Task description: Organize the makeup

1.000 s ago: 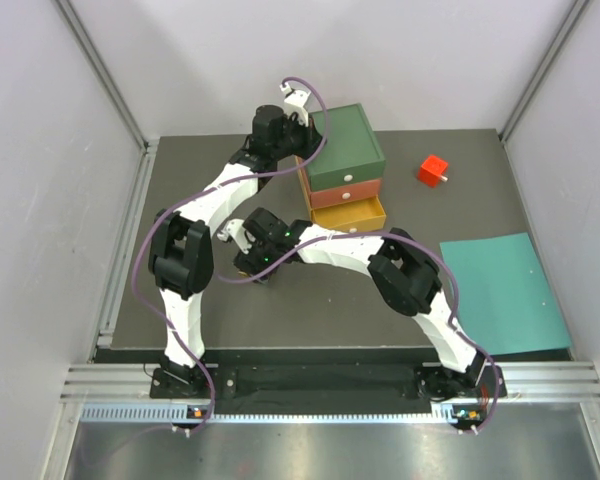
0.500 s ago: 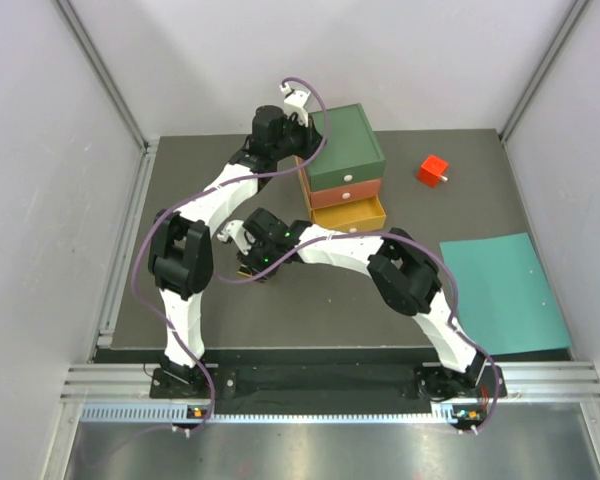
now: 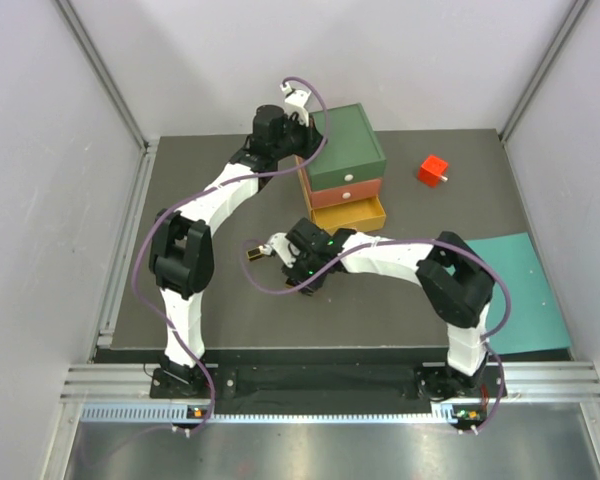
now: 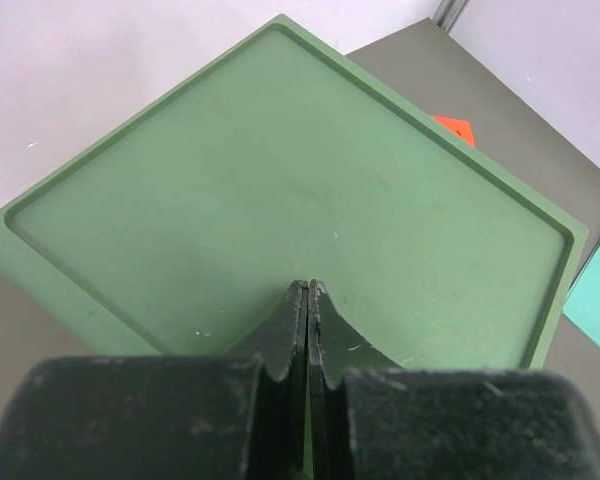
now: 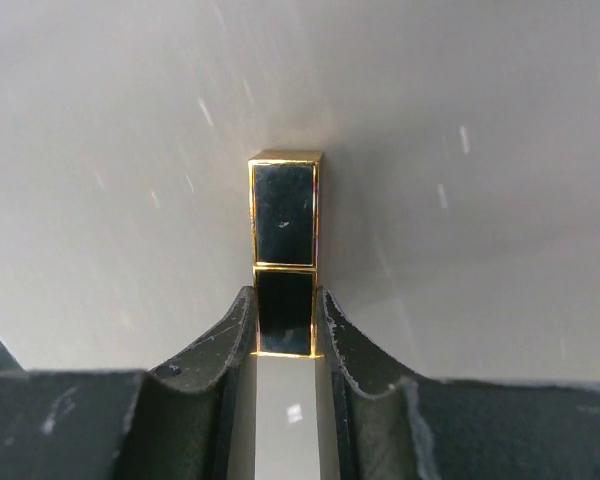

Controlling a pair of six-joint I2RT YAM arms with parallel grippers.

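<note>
The right gripper [image 5: 285, 300] pinches a gold-edged black rectangular makeup case [image 5: 285, 215]. Its two dark fingers [image 5: 232, 330] press on the long sides of the lower section, and the upper section sticks out beyond the tips toward the top of the wrist frame. The surface behind the case is a blurred grey, so I cannot tell whether the case touches it.

In the overhead view the case [image 3: 254, 254] sits at the left tip of the right gripper [image 3: 270, 250], just left of the frame's centre over the dark grey mat [image 3: 230, 310]. The white right arm runs from there to the right and bends down to its base at the lower right.

The left gripper [image 4: 307, 300] has its fingers pressed flat together with nothing between them. It hangs above the recessed green top of a plastic drawer box [image 4: 280, 190].

Overhead, that box [image 3: 350, 140] stands at upper centre, green over a red drawer and a yellow drawer that is pulled out toward the bottom of the frame. A small red cube [image 3: 433, 170] lies to its right, well apart. A teal sheet [image 3: 505, 290] lies flat at the right edge.
</note>
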